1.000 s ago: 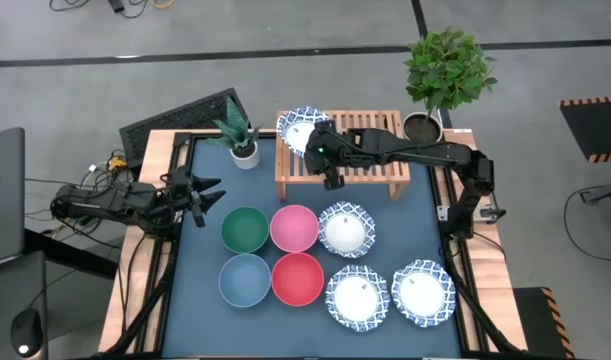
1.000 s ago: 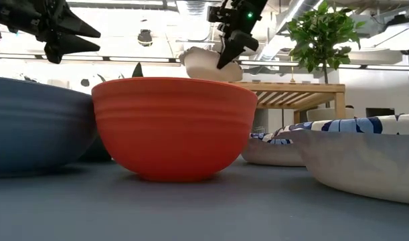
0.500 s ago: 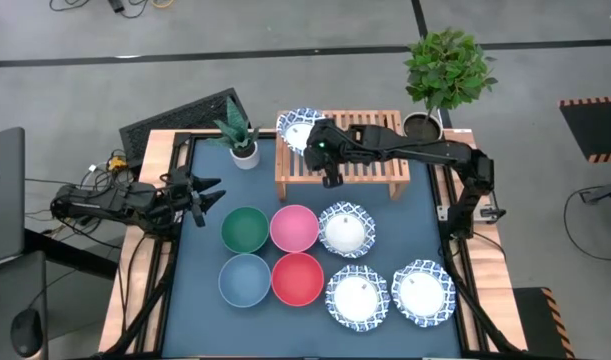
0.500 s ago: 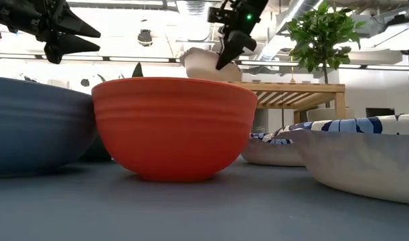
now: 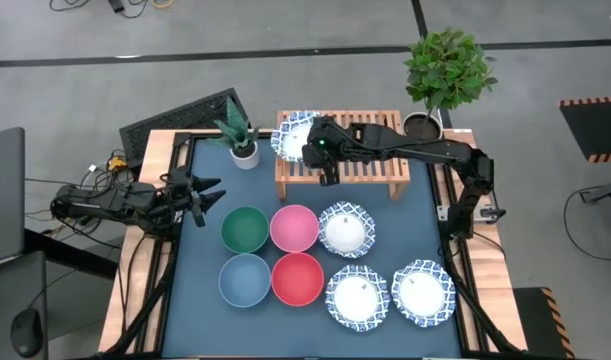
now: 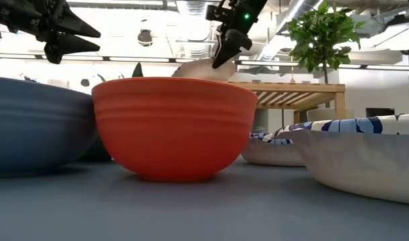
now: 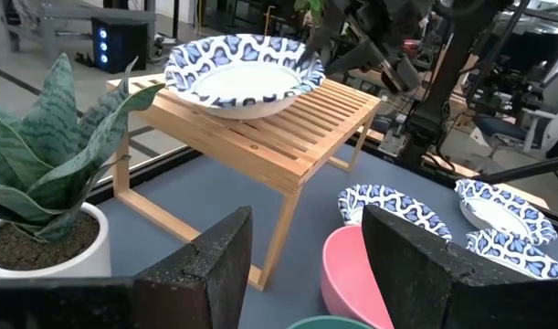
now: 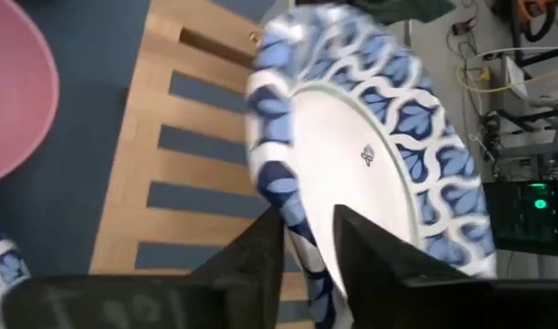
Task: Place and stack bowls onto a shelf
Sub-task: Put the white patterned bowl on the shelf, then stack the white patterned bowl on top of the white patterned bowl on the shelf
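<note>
Blue worktop (image 5: 205, 300) carries seven bowls (image 5: 296, 279); an eighth patterned bowl (image 7: 241, 76) rests tilted on the shelf (image 7: 288, 137), its small inside mark unreadable. Right gripper (image 8: 306, 242) fingers straddle its rim, slightly parted. Left gripper (image 7: 306, 265) hovers aside, fingers narrowly apart.

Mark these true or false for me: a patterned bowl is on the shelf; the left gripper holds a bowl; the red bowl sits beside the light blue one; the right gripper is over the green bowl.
1. A patterned bowl is on the shelf: true.
2. The left gripper holds a bowl: false, it hangs empty at the table's left edge.
3. The red bowl sits beside the light blue bowl: true.
4. The right gripper is over the green bowl: false, it is at the patterned bowl's rim on the shelf.
</note>
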`<state>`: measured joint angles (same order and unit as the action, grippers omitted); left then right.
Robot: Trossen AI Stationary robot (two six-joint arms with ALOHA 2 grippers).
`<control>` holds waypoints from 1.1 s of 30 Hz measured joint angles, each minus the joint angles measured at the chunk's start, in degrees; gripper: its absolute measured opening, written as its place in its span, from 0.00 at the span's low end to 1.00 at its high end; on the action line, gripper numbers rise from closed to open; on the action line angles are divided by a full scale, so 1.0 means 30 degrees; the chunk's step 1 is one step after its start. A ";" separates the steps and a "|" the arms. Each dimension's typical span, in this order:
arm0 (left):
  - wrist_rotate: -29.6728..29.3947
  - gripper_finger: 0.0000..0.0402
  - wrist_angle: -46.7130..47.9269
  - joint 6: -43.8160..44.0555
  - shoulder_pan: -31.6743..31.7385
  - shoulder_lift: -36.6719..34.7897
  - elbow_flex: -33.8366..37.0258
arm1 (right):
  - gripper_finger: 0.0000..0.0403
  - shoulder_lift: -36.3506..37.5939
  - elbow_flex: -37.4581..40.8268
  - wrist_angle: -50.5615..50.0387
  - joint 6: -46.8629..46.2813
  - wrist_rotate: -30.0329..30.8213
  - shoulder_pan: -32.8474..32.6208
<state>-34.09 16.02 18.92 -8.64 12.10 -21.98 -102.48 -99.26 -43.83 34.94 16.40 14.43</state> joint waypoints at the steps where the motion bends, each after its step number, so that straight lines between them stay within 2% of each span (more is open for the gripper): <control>1: 0.0000 0.48 0.0003 0.0007 0.0000 0.0000 0.0000 | 0.37 0.0000 0.0000 0.0164 -0.0006 0.0000 0.0074; 7: 0.0000 0.48 0.0004 0.0029 0.0000 0.0000 0.0000 | 0.49 0.0000 0.0000 0.0332 -0.0015 0.0071 0.0307; 16: 0.0124 0.48 0.0004 0.0057 0.0000 0.0000 0.0000 | 0.58 0.0000 0.0000 0.0266 -0.0330 0.0367 -0.0025; 22: 0.0247 0.48 0.0173 0.0058 0.0000 0.0000 0.0000 | 0.65 0.0000 0.0000 0.0258 0.0230 0.3042 -0.1115; 27: 0.0248 0.48 0.0869 0.0530 0.0000 0.0007 0.0000 | 0.67 0.0015 0.0000 -0.1321 0.0311 0.5571 -0.2554; 30: 0.0248 0.48 0.1285 0.0599 0.0000 0.0007 0.0000 | 0.66 0.0015 0.0000 -0.3072 -0.1164 0.5821 -0.3881; 33: 0.0242 0.48 0.1363 0.0627 0.0000 0.0007 0.0000 | 0.66 0.0016 0.0000 -0.5037 -0.4369 0.5605 -0.5253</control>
<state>-33.36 20.11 20.80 -8.64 12.12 -21.98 -102.43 -99.26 -58.94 21.83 33.22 -1.32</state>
